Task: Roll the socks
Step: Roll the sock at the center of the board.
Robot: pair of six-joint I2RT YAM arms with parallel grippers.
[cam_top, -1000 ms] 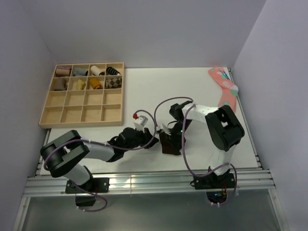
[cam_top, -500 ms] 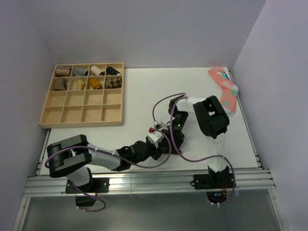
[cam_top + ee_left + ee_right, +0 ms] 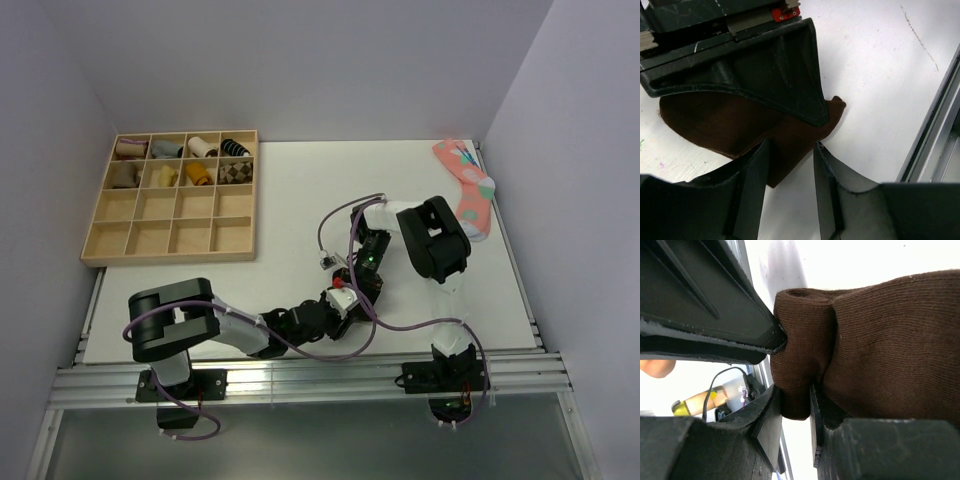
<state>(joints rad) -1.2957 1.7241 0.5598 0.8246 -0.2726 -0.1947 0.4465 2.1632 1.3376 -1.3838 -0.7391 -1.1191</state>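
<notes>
1. Your left claw (image 3: 791,150) has swung in from the left and spread open. It now straddles the sock's (image 3: 715,125) near corner without gripping it.
2. The sock lies on the desk (image 3: 880,75) between both claws, with one end curled over.
3. Your right claw (image 3: 796,400) stays pinched on that curl, so I judge the rolling barely begun.

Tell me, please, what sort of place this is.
Probably a robotics lab test cell: a white table enclosed by plain panels, two robot arms bolted to an aluminium rail, and a wooden tray holding sock bundles.
</notes>
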